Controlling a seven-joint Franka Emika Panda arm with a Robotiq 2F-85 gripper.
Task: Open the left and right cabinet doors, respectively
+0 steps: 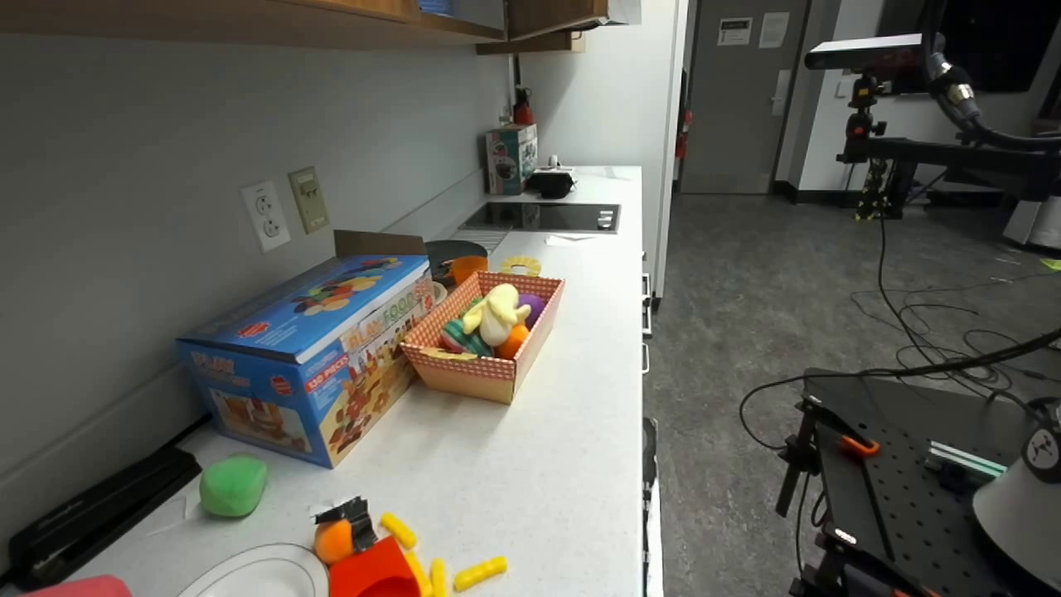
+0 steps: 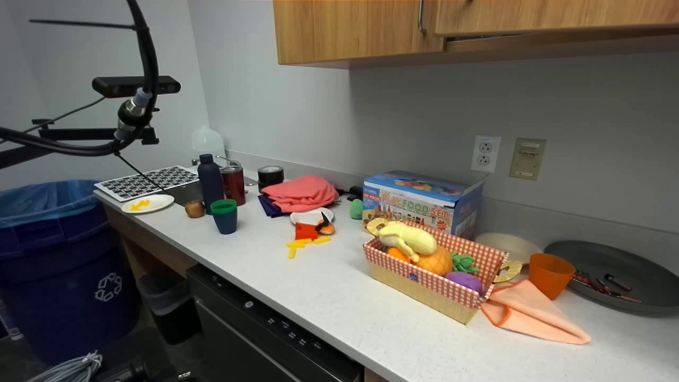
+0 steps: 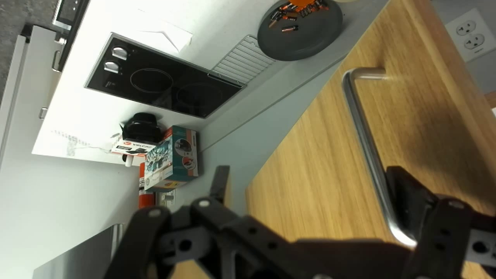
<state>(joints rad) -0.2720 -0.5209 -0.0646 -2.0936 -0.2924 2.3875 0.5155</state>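
Wooden wall cabinet doors hang at the top of both exterior views. In an exterior view the left cabinet door (image 2: 360, 32) looks closed, and beside it the right cabinet door (image 2: 557, 15) shows a dark gap under its lower edge. A door panel (image 1: 551, 18) stands swung out in an exterior view, with some cabinet interior beside it. In the wrist view my gripper (image 3: 308, 171) is open in front of a wooden door (image 3: 310, 155). Its right-hand finger lies alongside the metal handle (image 3: 362, 128), apparently on its inner side; contact cannot be told. Both exterior views leave the gripper out.
Below the cabinet runs a white counter (image 1: 580, 398) holding a play food box (image 1: 307, 348), a checked basket (image 1: 522, 356) of toys, and a black cooktop (image 3: 162, 77). A dark pan (image 2: 620, 270) sits near an orange cup (image 2: 550, 275). A wall (image 1: 572, 108) closes the far end.
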